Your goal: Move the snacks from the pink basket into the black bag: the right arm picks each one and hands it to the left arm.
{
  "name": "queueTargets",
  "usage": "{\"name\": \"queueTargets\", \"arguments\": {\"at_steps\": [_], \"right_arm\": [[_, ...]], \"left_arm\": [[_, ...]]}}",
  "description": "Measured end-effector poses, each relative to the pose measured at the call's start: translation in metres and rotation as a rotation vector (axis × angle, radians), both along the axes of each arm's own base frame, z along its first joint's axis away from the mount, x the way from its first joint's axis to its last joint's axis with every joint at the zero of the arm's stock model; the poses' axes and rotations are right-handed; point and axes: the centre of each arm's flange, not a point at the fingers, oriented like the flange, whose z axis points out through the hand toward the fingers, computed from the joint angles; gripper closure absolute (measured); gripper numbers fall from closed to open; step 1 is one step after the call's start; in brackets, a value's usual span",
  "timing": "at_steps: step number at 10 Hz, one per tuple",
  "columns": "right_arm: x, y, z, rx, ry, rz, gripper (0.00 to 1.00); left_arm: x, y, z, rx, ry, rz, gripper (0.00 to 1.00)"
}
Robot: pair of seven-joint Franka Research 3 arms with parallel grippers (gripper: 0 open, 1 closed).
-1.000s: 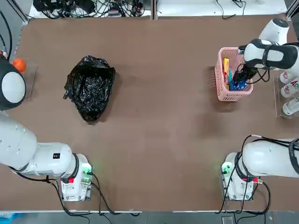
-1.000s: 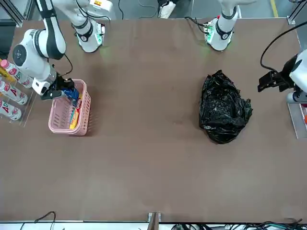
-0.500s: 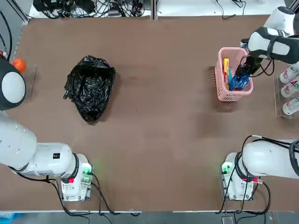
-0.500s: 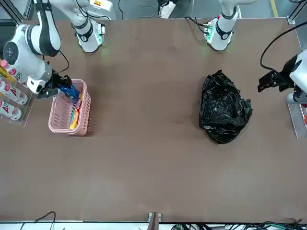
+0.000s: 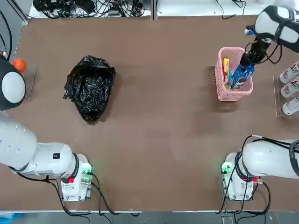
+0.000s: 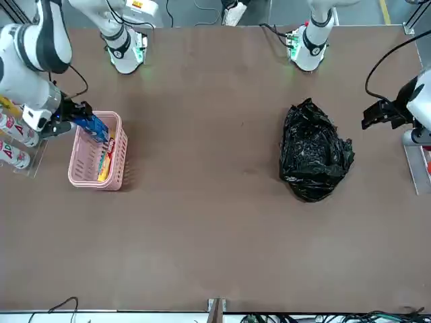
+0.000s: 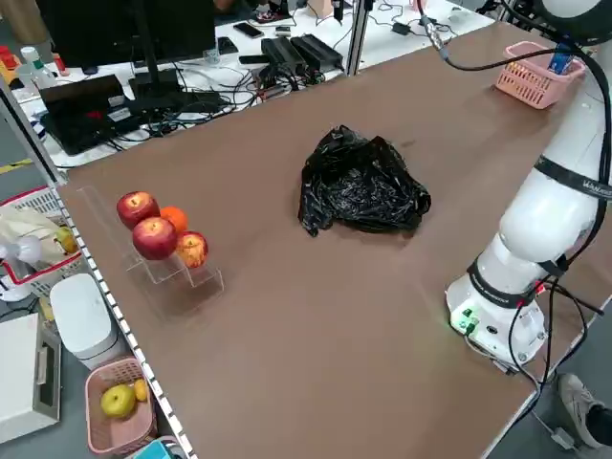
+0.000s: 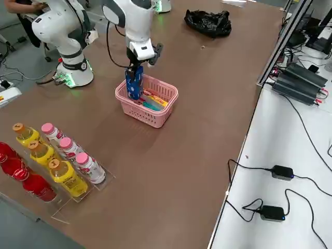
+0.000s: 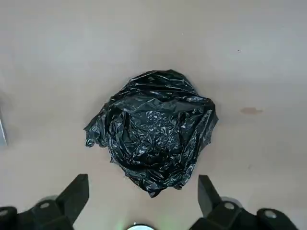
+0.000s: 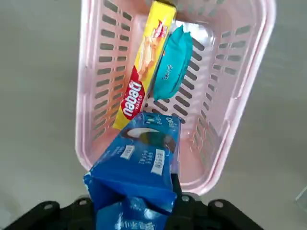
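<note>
- Had the blue packet (image 10: 139, 163) clamped in the right gripper (image 10: 134, 194), at the pink basket (image 8: 150, 119).
- Had yellow packet (image 10: 144, 67) and teal packet (image 10: 173, 64) inside the basket.
- Held left gripper (image 9: 143, 184) wide apart, well away from the basket, near the black bag (image 9: 153, 129).

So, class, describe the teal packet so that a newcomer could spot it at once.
Find the pink basket on the brown table. Inside, the teal packet lies right beside the longer yellow Nabati packet. It is the smaller, plain-coloured one, unlike the blue packet in the right gripper.

Blue packet (image 10: 144, 155), yellow-and-red packet (image 10: 146, 64), plain pink basket (image 10: 216, 91).
</note>
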Motion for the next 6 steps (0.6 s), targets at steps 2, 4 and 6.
{"name": "queueTargets", "arguments": {"at_steps": [2, 4, 6], "right_arm": [[0.008, 0.0, 0.037, 0.002, 0.007, 0.007, 0.52], [0.015, 0.006, 0.066, 0.0, -0.003, 0.015, 0.52], [0.018, 0.023, 0.089, 0.0, -0.001, -0.004, 0.52]], "left_arm": [[0.0, 0.0, -0.001, 0.0, 0.001, 0.0, 0.0], [0.0, 0.0, -0.001, 0.0, 0.002, 0.0, 0.0], [0.001, -0.001, -0.002, 0.0, 0.004, 0.016, 0.0]]}}
